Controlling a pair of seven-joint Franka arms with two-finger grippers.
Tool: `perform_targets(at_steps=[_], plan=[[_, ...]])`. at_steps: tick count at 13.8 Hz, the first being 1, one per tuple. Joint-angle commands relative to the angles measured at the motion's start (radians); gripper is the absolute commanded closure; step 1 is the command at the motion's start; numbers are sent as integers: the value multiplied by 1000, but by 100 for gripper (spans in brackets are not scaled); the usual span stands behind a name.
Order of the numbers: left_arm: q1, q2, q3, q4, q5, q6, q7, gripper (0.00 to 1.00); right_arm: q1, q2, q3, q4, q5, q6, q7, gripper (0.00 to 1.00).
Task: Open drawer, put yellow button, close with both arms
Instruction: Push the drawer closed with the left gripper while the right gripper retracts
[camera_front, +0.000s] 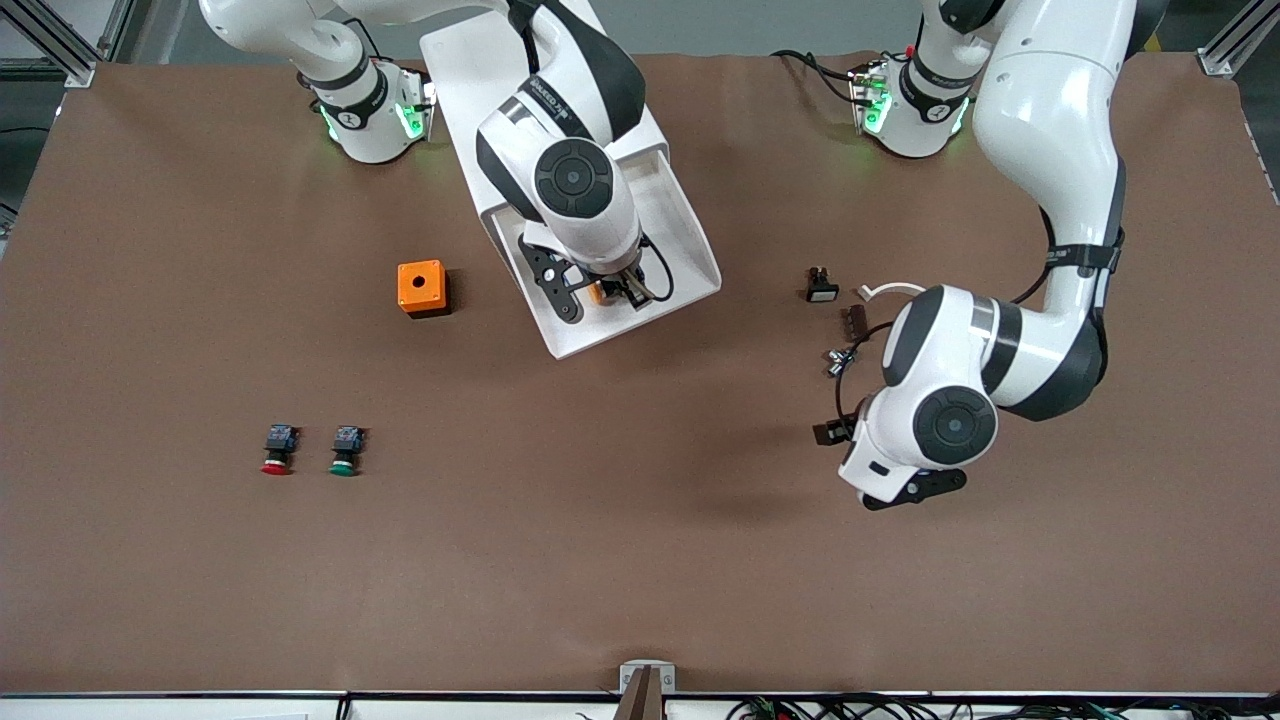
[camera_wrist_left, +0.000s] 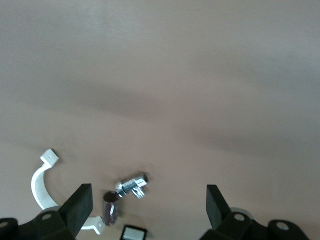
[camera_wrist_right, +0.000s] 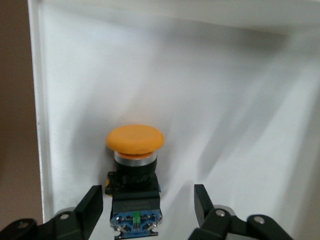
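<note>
While the yellow button (camera_wrist_right: 135, 170) lies in the drawer (camera_front: 690, 250), the right end effector (camera_wrist_right: 148, 202) hangs spread above it; the left end effector (camera_wrist_left: 149, 205) moves, spread wide, over the worktop (camera_front: 640, 560).

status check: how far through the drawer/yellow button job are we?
Done: the white top drawer stands pulled open, and the yellow-capped push button lies inside it.

In hand: the right end effector is over the drawer, fingers open either side of the button and clear of it, so this looks like the release.

Left: closing the drawer with both arms. The left end effector moves, open, near small parts toward its end of the table.
</note>
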Motion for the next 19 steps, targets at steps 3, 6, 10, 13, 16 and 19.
perform_targets(at_steps=[3, 6, 10, 13, 16, 19], plan=[[3, -97, -78, -94, -53, 8, -32, 0, -32, -123, -12, 14, 9, -154, -14, 0], [-42, -95, -115, -96, -60, 25, -169, 0, -67, -204, -13, 11, 9, -235, -91, 0], [-152, -88, -116, -108, -103, 80, -342, 0, -186, -334, -13, 3, -4, -408, -347, 0], [-240, -85, -118, -117, -106, 97, -388, 0, -301, -422, -13, -20, -6, -484, -592, 0], [-318, -86, -118, -123, -153, 99, -439, 0, -403, -520, -13, -104, -59, -487, -865, 0], [-384, -83, -118, -125, -159, 99, -511, 0, -510, -566, -13, -137, -103, -490, -1095, 0]])
